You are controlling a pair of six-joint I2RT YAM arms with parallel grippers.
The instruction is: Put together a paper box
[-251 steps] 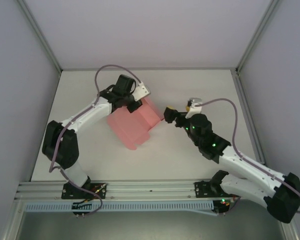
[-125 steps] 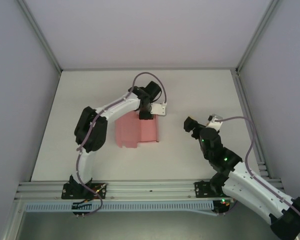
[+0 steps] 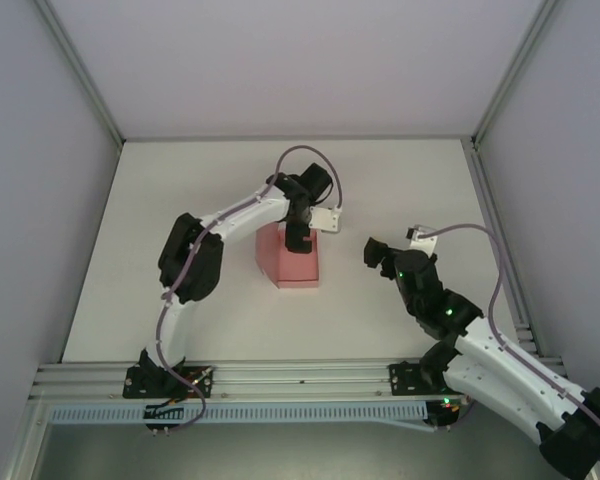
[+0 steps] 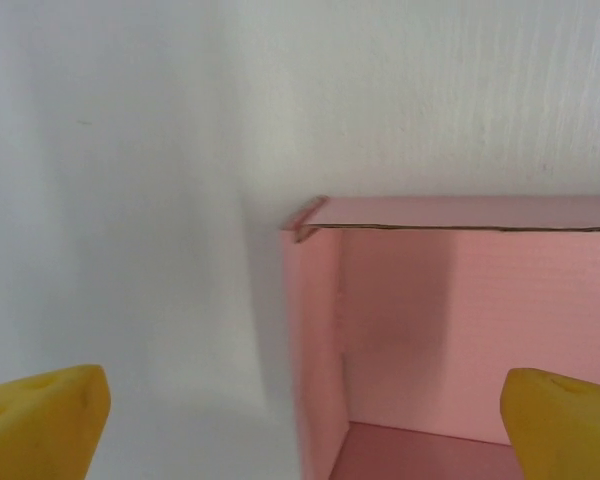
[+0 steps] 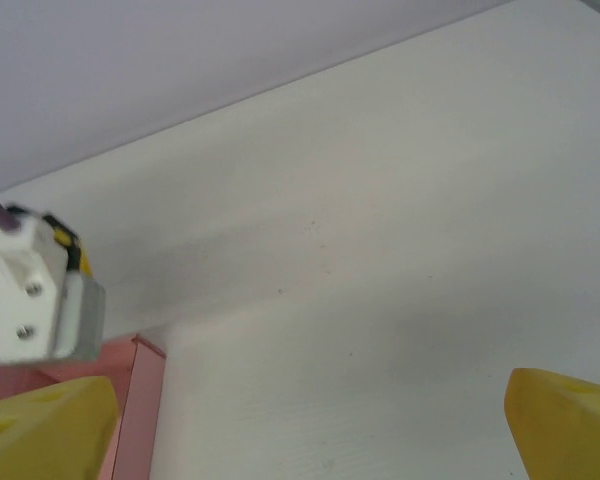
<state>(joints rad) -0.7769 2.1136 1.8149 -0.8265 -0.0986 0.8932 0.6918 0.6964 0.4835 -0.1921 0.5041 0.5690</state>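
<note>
Released just now, the paper box sits beneath my spread left gripper; my right gripper hangs spread nearby.

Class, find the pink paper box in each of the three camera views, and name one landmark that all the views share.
Top external: paper box near the middle of the table.
Left wrist: paper box at lower right, its inside showing.
Right wrist: paper box as a thin pink strip in the bottom-left corner.
Shared landmark: the white table under the box.
</note>
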